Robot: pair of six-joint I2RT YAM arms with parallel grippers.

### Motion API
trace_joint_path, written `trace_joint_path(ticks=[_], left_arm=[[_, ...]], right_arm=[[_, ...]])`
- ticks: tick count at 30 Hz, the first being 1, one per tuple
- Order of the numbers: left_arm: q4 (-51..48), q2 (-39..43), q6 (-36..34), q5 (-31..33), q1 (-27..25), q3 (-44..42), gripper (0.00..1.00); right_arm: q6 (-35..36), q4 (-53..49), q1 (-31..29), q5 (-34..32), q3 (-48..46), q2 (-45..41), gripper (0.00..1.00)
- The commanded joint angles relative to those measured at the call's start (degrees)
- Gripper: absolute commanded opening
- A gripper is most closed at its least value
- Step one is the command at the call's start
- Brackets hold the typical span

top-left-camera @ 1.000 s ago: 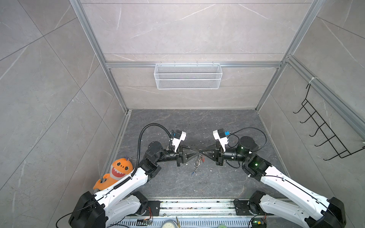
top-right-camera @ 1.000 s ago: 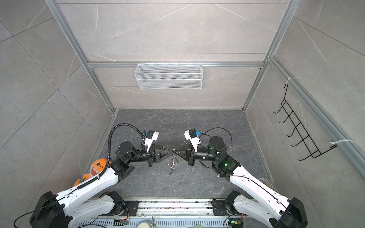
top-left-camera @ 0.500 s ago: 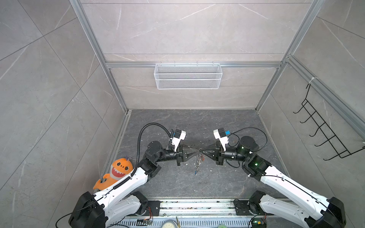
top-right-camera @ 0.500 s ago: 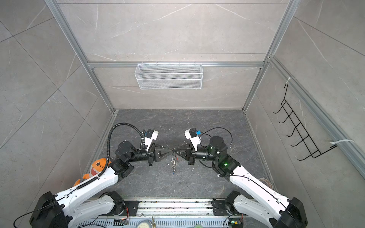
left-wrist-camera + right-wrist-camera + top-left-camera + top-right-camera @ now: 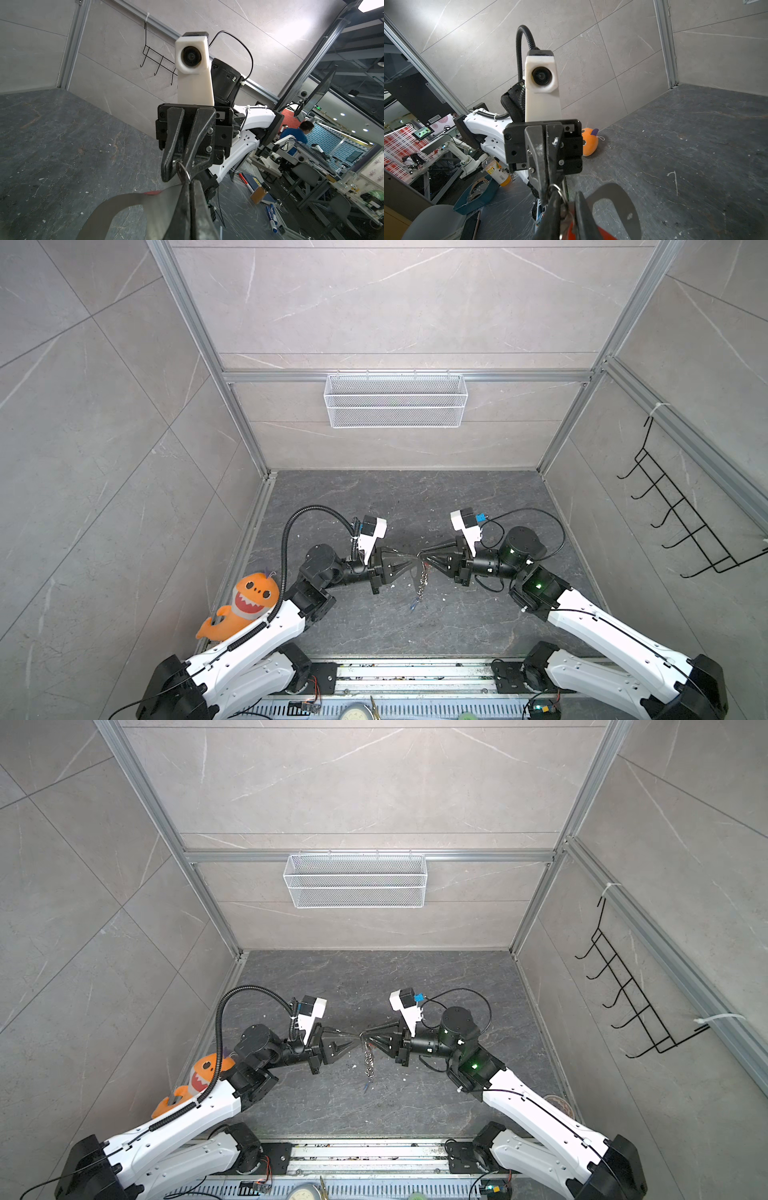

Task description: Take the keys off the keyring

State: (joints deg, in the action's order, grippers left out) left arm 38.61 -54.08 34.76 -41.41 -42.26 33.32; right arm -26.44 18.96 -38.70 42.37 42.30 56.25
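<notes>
Both grippers meet tip to tip above the middle of the floor. My left gripper (image 5: 413, 567) (image 5: 188, 184) is shut on the keyring at the small split ring (image 5: 184, 172). The keyring's grey plate (image 5: 124, 203) (image 5: 612, 193) hangs beside the fingers. Its silver chain (image 5: 423, 585) (image 5: 368, 1060) dangles below, and the blue-tagged key (image 5: 413, 605) hangs at its end well above the floor. My right gripper (image 5: 423, 564) (image 5: 568, 195) is open by a narrow gap. The ring and the red-tagged key (image 5: 572, 228) lie between its fingers.
An orange plush toy (image 5: 249, 601) leans at the left wall beside the left arm. A white wire basket (image 5: 395, 400) hangs on the back wall. A black hook rack (image 5: 681, 514) is on the right wall. The arms' base rail (image 5: 395, 672) runs along the front edge.
The right gripper's fingers have parted a little, having been shut before. The left gripper has closed fully. Both arms stay almost where they were, and the chain hangs slightly further right.
</notes>
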Motion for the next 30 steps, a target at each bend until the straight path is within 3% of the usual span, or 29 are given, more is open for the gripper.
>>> trace_joint_path(ticks=[1,5,11,16,30], left_arm=[[3.8,1.9,-2.2,2.0,-0.3,0.0,0.00],[3.6,1.9,-2.3,2.3,-0.3,-0.1,0.00],[3.3,1.4,-2.2,2.3,-0.3,0.1,0.00],[3.3,1.0,-2.2,2.1,-0.3,0.2,0.00],[2.3,1.3,-3.4,-0.2,-0.3,0.6,0.00]], right_arm=[[-1.0,1.1,-0.3,-1.0,-0.4,-0.2,0.17],[-0.8,1.0,-0.3,-1.1,-0.6,-0.8,0.15],[-0.9,1.6,-0.3,-0.4,-0.9,-1.7,0.01],[-1.2,2.0,-0.3,0.3,-1.0,-2.1,0.00],[1.2,-2.5,-0.3,-1.3,-0.2,-4.6,0.18]])
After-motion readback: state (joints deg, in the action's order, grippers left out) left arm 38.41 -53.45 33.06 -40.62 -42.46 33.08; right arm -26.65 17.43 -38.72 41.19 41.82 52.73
